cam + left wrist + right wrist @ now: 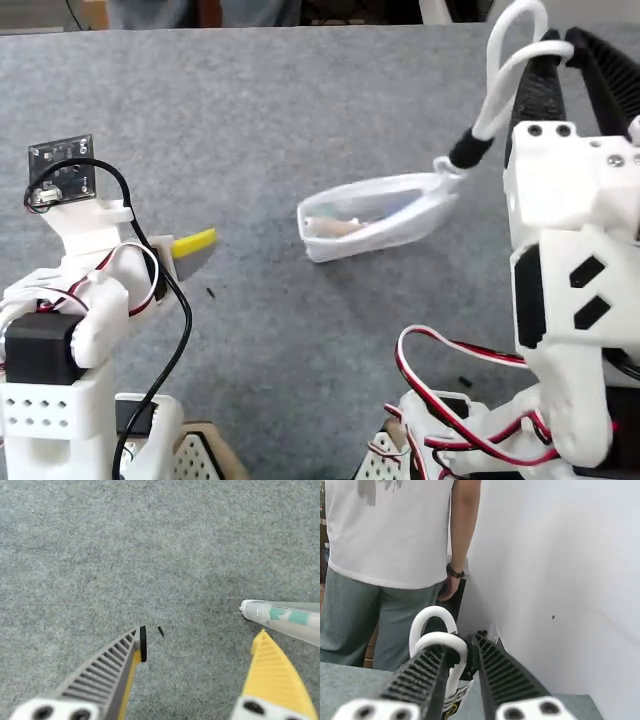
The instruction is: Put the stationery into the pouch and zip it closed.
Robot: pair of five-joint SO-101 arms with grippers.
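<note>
No writing can be read. The pouch (pixel 285 619), just beside the left gripper (pixel 202 639), shows a green patch; any print there is too blurred.

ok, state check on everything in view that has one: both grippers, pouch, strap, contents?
left gripper: open, empty, over the table near the pouch's end.
right gripper: shut on the strap.
pouch: hanging by its strap, mouth looks open, not zipped.
stationery: inside the pouch.
strap: runs from the pouch's end up to the right gripper.
</note>
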